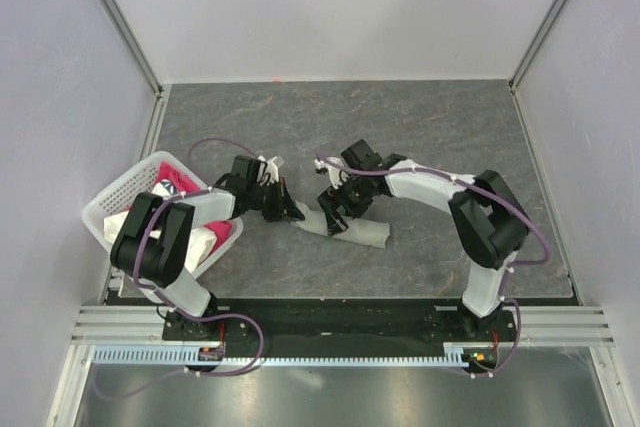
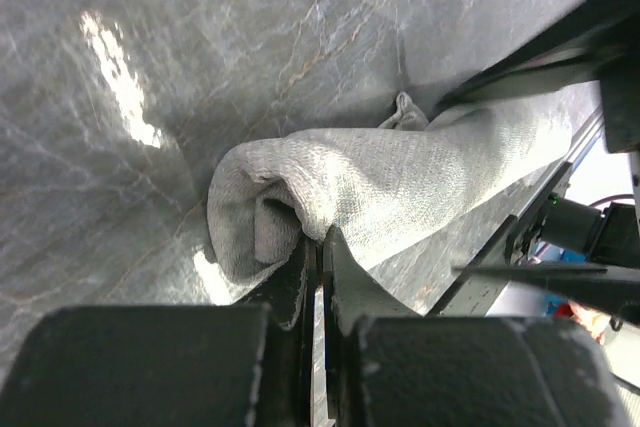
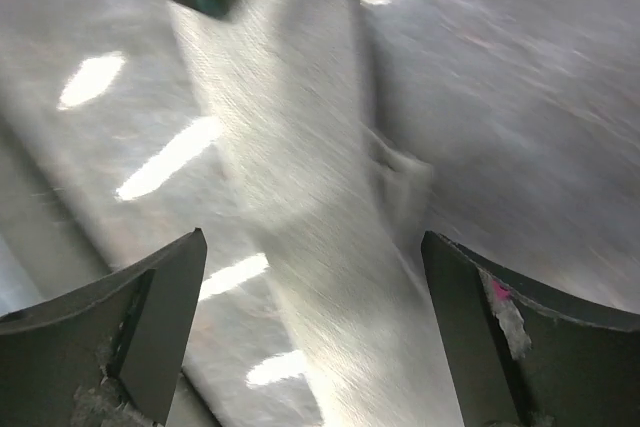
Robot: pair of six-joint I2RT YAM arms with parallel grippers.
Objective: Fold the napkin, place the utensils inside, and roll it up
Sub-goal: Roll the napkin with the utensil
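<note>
Grey stone tabletop [image 1: 430, 127]. The rolled napkin [image 2: 400, 187] touches the tips of my left pincer [image 2: 317, 244], which is closed tight, and lies under my right pincer [image 3: 312, 247], spread wide. It looks soft, light and prone to unrolling; I'd grip its loose end.

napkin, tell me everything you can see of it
The napkin is a pale grey-green cloth of soft woven fabric, rolled into a loose tube lying on the grey marbled table, toward its near edge. Its left end is open, showing curled layers and a hollow; a small corner pokes out along one side. The left jaws are shut at that end, touching its lip; whether they pinch cloth is unclear. The right jaws stand open, straddling the roll.
</note>
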